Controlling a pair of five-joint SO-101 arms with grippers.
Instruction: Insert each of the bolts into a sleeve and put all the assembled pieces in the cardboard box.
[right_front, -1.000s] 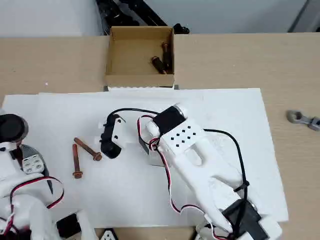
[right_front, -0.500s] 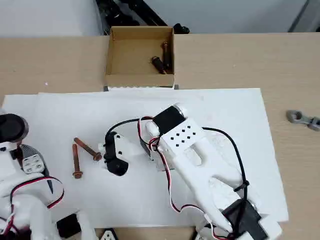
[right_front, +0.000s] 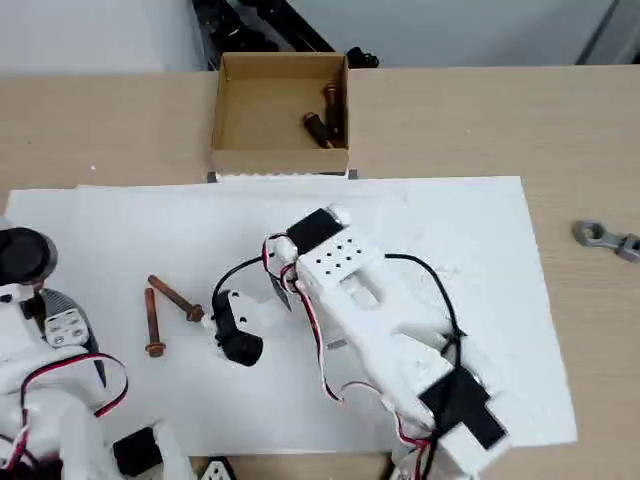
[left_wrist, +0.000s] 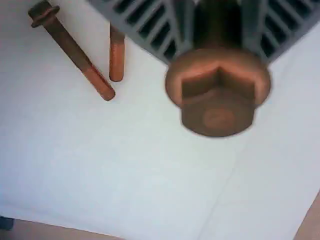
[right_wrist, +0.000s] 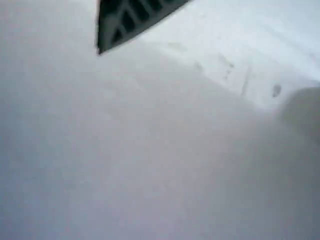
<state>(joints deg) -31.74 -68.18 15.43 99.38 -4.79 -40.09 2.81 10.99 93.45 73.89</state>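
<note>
In the left wrist view my left gripper (left_wrist: 218, 25) is shut on a rusty bolt (left_wrist: 218, 95), whose hex head fills the near foreground. Beyond it two loose bolts (left_wrist: 70, 50) lie on the white paper. From above, the same pair of bolts (right_front: 165, 305) lies left of centre. My right gripper (right_front: 236, 328) hovers just to the right of them, low over the paper, and its dark fingertip (right_wrist: 131, 19) pokes into the right wrist view. The cardboard box (right_front: 232, 120) stands at the back with assembled pieces (right_front: 322, 118) in its right side.
White paper (right_front: 480, 230) covers the middle of the wooden table. The left arm's base (right_front: 40, 330) sits at the front left corner. A metal tool (right_front: 605, 238) lies on the bare wood at the far right. Dark equipment stands behind the box.
The right arm has swung its gripper toward the front and a little left, ending close beside the two loose bolts. The left arm and the bolts have not moved.
</note>
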